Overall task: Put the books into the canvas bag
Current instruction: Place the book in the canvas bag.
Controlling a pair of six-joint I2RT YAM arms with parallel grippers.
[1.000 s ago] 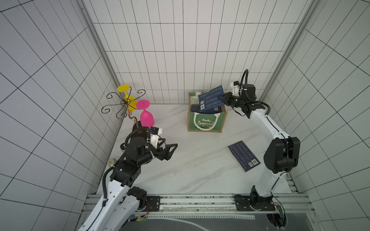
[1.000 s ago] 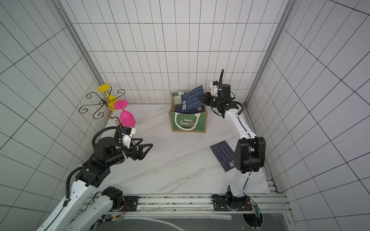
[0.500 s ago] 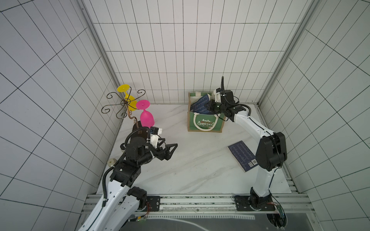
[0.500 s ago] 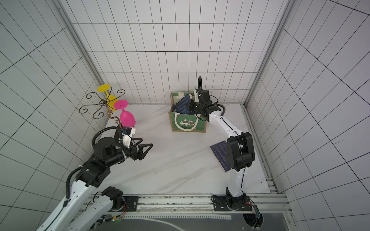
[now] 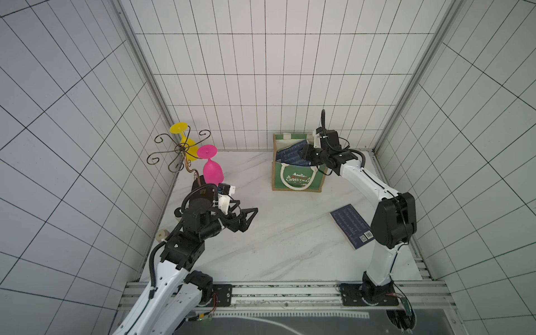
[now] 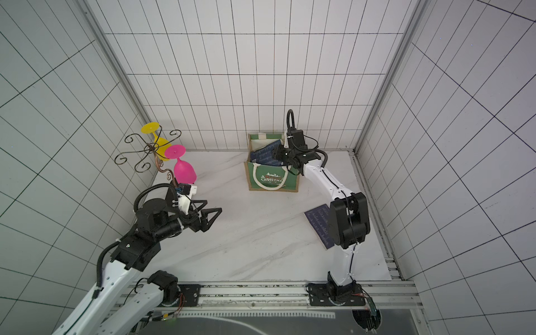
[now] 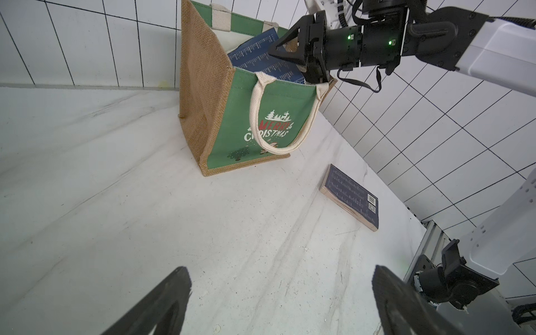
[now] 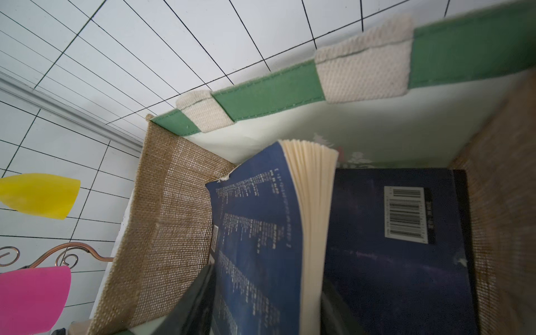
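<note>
The canvas bag [image 5: 298, 179] [image 6: 272, 179] stands upright at the back of the table, green front with "CHRISTMAS" print, jute sides [image 7: 200, 87]. My right gripper [image 5: 304, 152] [image 8: 265, 281] reaches into its mouth, jaws parted. A navy book [image 8: 255, 232] [image 7: 255, 55] leans between the fingers, its pages fanned. A darker book with a barcode [image 8: 391, 261] lies deeper in the bag. Another navy book [image 5: 352, 226] [image 7: 351, 197] lies flat on the table, by the right arm's elbow. My left gripper [image 5: 249, 219] [image 7: 280, 269] hovers open and empty over the table's left side.
A wire rack [image 5: 179, 150] in the back left corner carries a yellow goblet [image 5: 185, 142] and a pink goblet [image 5: 212, 171], just behind my left arm. Tiled walls close in on three sides. A metal rail [image 5: 275, 293] runs along the front edge.
My right arm lowered the navy book inside the bag. Its jaws have parted. The left arm has not moved.
</note>
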